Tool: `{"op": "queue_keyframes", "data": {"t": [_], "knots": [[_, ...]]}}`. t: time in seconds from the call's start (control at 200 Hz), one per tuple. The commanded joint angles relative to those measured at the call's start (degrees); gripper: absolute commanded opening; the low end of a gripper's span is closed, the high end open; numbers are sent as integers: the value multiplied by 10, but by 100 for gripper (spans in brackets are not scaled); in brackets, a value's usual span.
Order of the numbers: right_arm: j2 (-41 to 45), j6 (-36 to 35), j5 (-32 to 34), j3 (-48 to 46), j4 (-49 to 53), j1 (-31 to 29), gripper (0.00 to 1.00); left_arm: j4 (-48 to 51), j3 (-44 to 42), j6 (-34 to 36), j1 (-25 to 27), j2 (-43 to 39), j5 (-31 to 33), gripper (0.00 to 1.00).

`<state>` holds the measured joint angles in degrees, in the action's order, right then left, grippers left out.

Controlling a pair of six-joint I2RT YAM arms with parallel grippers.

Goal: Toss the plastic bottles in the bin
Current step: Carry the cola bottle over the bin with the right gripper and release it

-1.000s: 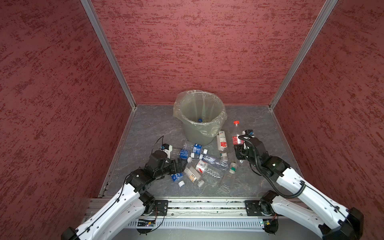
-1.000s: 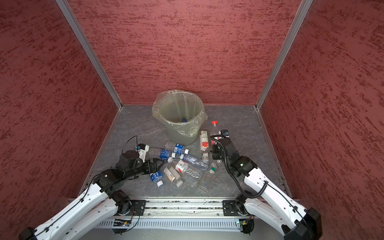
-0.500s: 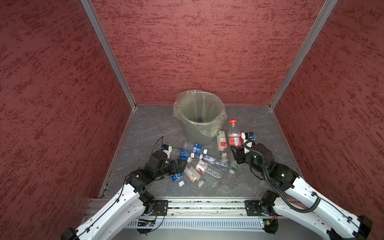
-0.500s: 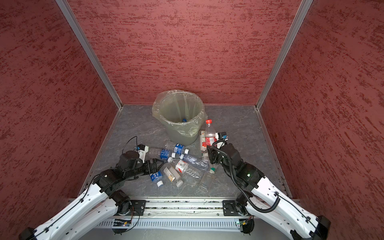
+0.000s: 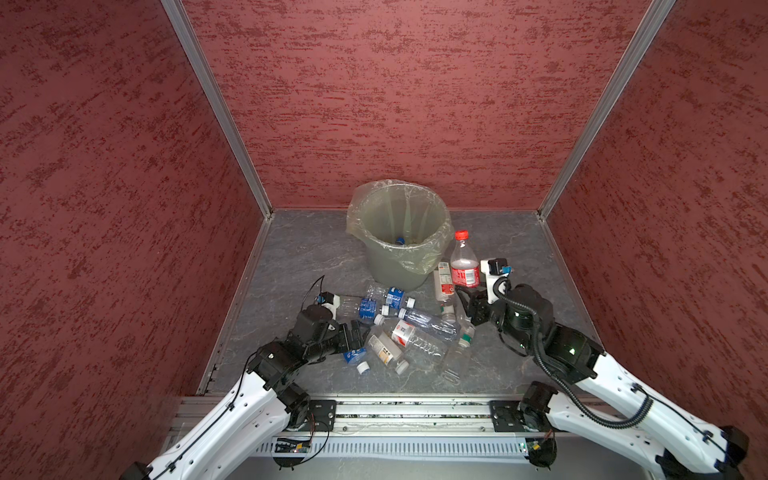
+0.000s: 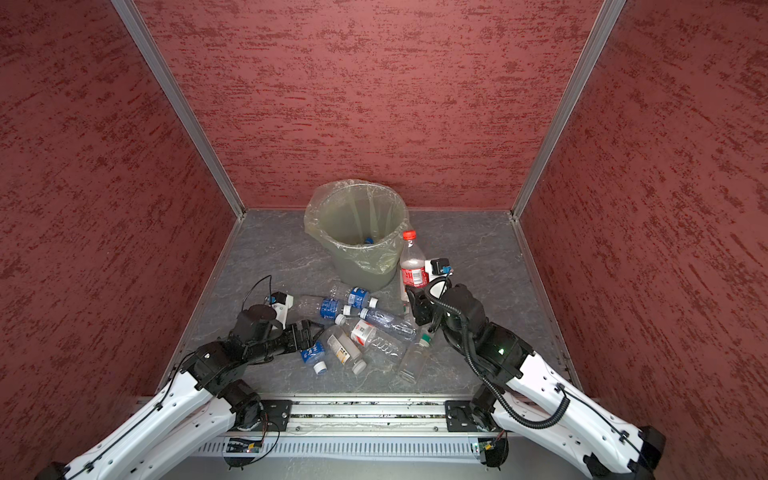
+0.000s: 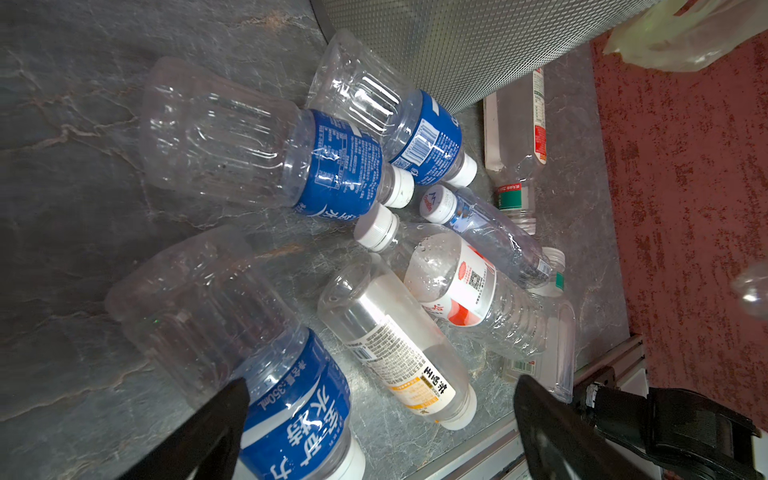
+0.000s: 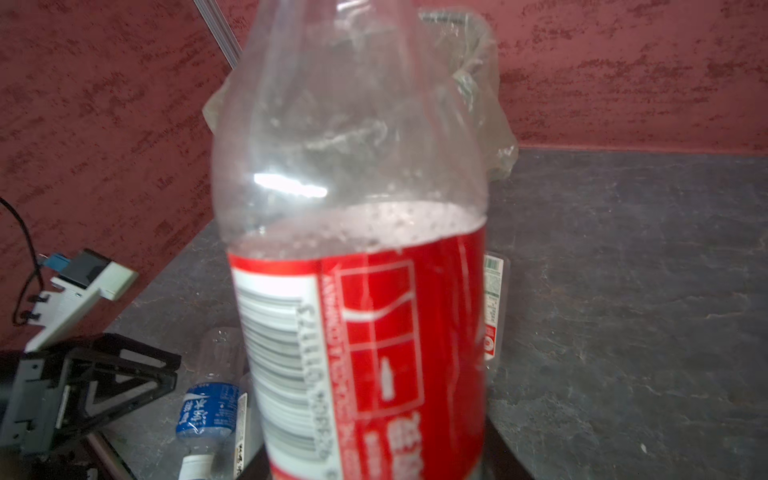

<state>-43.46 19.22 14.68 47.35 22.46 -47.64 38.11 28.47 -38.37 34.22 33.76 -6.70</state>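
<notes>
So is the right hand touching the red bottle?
Touching. In a top view the right hand is shut around the upright red-label bottle.

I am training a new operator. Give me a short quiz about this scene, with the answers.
1. True or false: the right tool is shut on the red-label bottle.
2. The left tool is: A) open; B) shut on a bottle; C) over the bin.
3. Fill in: the cap seen inside the bin is ____.
Key: 1 true; 2 A; 3 blue.
</notes>
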Motion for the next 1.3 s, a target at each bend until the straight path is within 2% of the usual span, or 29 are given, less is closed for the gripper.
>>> {"op": "queue_keyframes", "data": {"t": [0.0, 0.17, 0.291, 0.371, 0.426, 0.511, 0.596, 0.731, 0.822, 0.897, 1.298], "knots": [[-26, -13, 10, 71, -25, -6, 43, 23, -1, -5, 5, -9, 16, 99], [-136, -47, 38, 215, -18, -5, 40, 26, -4, -13, 6, -14, 23, 100], [-273, -74, 94, 371, 6, 11, 42, 24, -10, -17, 5, -18, 26, 100], [-365, -77, 86, 477, 17, 42, 44, 25, -14, -21, 5, -20, 26, 100], [-430, -76, 75, 543, 21, 64, 55, 25, -18, -26, 6, -22, 27, 100], [-521, -69, 40, 669, 75, 89, 83, 31, -22, -35, 7, -25, 28, 100], [-576, -70, 55, 760, 127, 93, 97, 45, -22, -50, 17, -32, 48, 100], [-584, -82, 37, 779, 111, 107, 99, 61, -23, -67, 27, -45, 82, 100], [-594, -89, 41, 830, 145, 111, 99, 72, -18, -73, 32, -42, 97, 100], [-584, -92, 47, 831, 156, 111, 99, 76, -16, -76, 37, -41, 106, 99], [-456, -74, 48, 631, 128, 111, 95, 74, -11, -80, 37, -14, 119, 100]]}}
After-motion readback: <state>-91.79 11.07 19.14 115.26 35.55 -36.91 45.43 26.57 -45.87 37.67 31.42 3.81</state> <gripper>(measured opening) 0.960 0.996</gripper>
